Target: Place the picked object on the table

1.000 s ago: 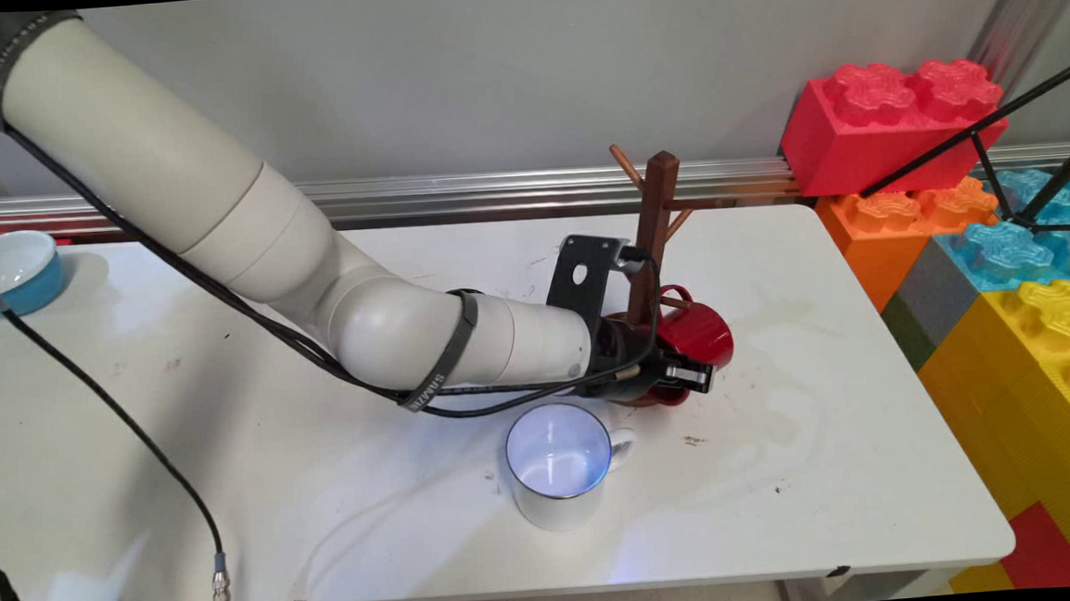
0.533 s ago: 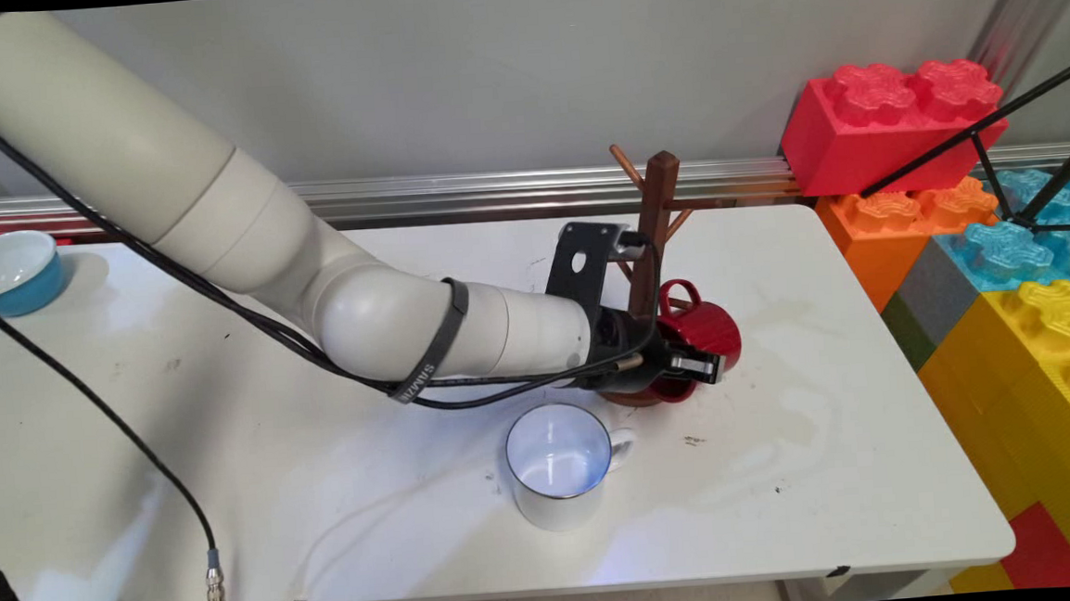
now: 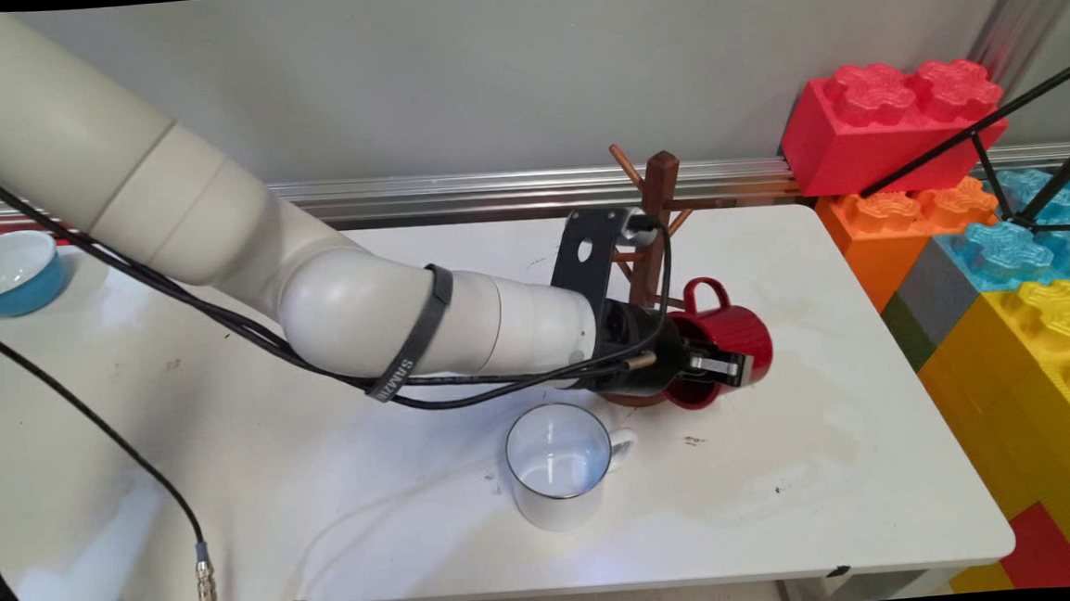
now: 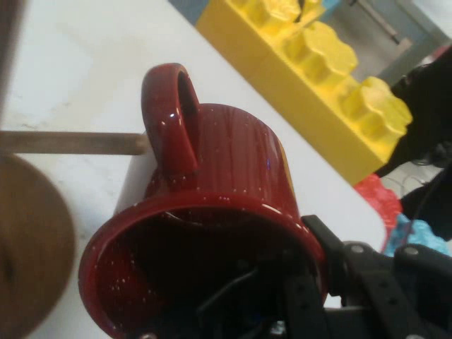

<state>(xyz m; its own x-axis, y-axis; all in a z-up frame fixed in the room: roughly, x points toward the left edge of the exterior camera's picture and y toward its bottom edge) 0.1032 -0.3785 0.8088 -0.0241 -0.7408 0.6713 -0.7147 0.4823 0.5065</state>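
My gripper (image 3: 723, 369) is shut on the rim of a dark red mug (image 3: 734, 333), one finger inside the cup and one outside. The mug lies tilted on its side, mouth toward the hand and handle (image 3: 700, 294) upward, just right of the wooden mug tree (image 3: 657, 207). In the hand view the red mug (image 4: 226, 176) fills the middle, with the gripper (image 4: 319, 282) clamped on its lower right rim. A wooden peg (image 4: 70, 143) of the tree ends right at the handle's edge. The tree's round base (image 4: 28, 247) shows blurred at the left.
A white enamel mug (image 3: 559, 462) stands upright just in front of the hand. A blue bowl (image 3: 8, 272) sits at the table's far left. Big toy blocks (image 3: 896, 120) are stacked beyond the table's right edge (image 3: 921, 379); a yellow block (image 4: 318, 78) shows in the hand view.
The gripper has carried the red mug to the right and slightly up, away from the tree's post. The white mug and the bowl have stayed put.
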